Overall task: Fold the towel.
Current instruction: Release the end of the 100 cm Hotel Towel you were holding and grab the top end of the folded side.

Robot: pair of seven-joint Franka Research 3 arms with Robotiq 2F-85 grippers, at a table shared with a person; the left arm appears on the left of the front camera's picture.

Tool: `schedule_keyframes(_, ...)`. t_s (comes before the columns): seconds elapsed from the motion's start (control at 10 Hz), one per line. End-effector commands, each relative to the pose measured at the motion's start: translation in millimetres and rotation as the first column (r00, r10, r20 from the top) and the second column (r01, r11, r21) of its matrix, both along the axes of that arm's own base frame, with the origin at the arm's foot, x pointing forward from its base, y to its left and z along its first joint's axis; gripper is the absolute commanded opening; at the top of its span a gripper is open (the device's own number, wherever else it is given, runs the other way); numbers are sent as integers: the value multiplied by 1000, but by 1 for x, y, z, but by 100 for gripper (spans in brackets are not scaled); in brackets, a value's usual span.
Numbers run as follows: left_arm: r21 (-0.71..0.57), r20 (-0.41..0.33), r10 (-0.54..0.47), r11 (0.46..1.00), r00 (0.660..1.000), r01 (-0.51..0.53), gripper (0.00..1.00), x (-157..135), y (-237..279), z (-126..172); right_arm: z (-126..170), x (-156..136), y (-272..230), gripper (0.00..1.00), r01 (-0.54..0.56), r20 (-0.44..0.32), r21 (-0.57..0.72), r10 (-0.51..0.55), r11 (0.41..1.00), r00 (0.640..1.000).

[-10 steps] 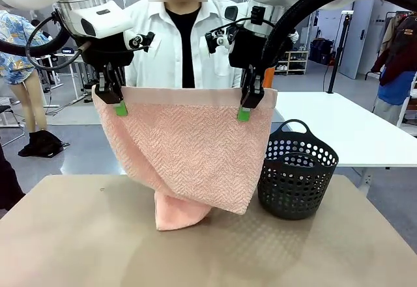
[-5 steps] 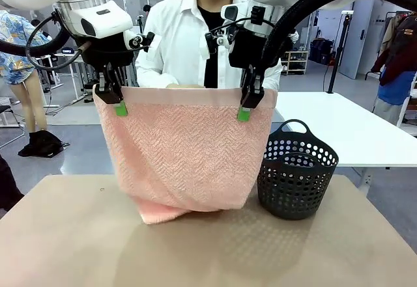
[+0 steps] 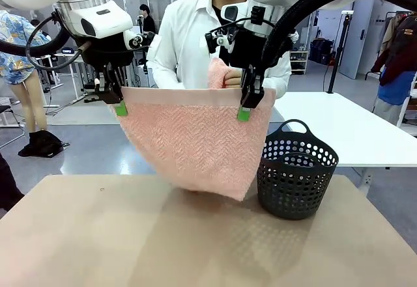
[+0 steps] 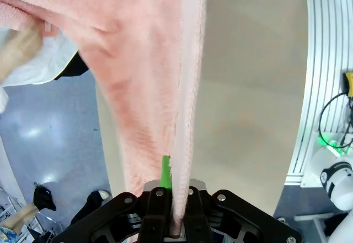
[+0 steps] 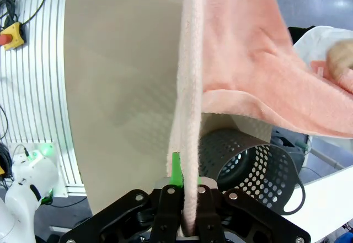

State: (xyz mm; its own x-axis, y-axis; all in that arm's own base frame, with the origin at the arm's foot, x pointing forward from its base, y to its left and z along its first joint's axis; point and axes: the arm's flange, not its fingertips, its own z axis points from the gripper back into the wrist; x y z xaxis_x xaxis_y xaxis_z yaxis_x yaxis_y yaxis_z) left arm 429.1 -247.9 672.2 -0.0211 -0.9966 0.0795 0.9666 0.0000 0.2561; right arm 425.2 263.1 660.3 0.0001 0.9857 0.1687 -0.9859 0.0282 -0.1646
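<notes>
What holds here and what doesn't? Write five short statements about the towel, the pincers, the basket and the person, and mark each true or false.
1. The left pincer is shut on the top edge of the salmon-pink terry towel. True.
2. The right pincer hangs open, clear of the towel. False: it is shut on the towel's top edge.
3. The dark perforated round basket stands on the tan table, on the robot's right of the towel. True.
4. The towel lies folded inside the basket. False: it hangs spread between the two pincers.
5. The person's hand holds part of the towel up behind its top edge. True.
</notes>
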Motion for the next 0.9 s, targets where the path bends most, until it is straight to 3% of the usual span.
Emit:
schedule_keyframes(0.0,1,-1,-7,1000,1000,7,0,1,1,3,1,0,0,0,0,3,0,0,1000,1000)
schedule_keyframes(0.8,1,-1,-7,1000,1000,7,0,1,1,3,1,0,0,0,0,3,0,0,1000,1000)
